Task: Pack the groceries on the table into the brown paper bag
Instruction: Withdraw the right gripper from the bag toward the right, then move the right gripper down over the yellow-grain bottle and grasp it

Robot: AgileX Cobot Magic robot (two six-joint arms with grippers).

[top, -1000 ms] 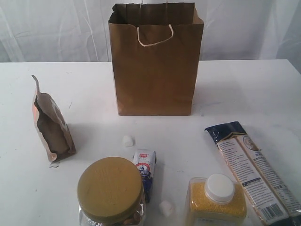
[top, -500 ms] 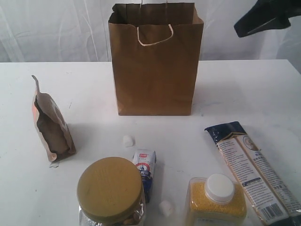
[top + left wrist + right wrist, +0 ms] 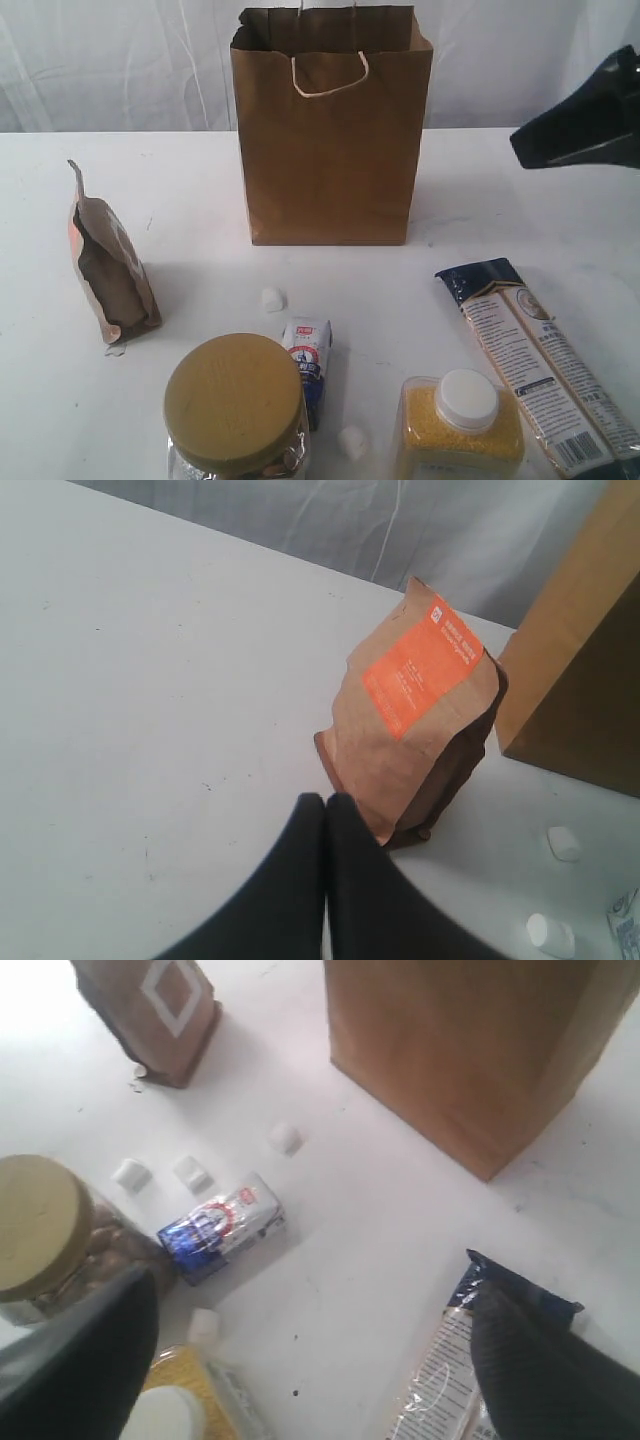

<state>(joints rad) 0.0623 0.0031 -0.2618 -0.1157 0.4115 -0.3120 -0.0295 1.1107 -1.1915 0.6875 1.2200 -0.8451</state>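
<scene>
1. A tall brown kraft paper bag [image 3: 330,150] with pale cord handles stands upright, its top open, at the back middle of the wide white tabletop [image 3: 520,190].
2. Well off to the bag's left, a brown pouch [image 3: 410,730] with an orange label stands leaning.
3. Along the front edge sits a clear jar with a gold lid [image 3: 235,400], and a small blue-white carton [image 3: 308,365] lies just beside it.
4. Small white marshmallows [image 3: 272,299] are scattered near the carton, none touching it.
5. Further right stands a white-capped jar of yellow grain [image 3: 462,425]. Beyond it, a long noodle pack [image 3: 540,370] with a dark blue end lies at a slant.
6. The left gripper [image 3: 325,820] hangs above the table near the pouch without touching it, its black fingers pressed together on nothing.
7. The right gripper [image 3: 315,1295] is up in the air at the right side. Its dark fingers [image 3: 100,1360] are spread wide with nothing between them, and the carton and the noodle pack's end lie below.
</scene>
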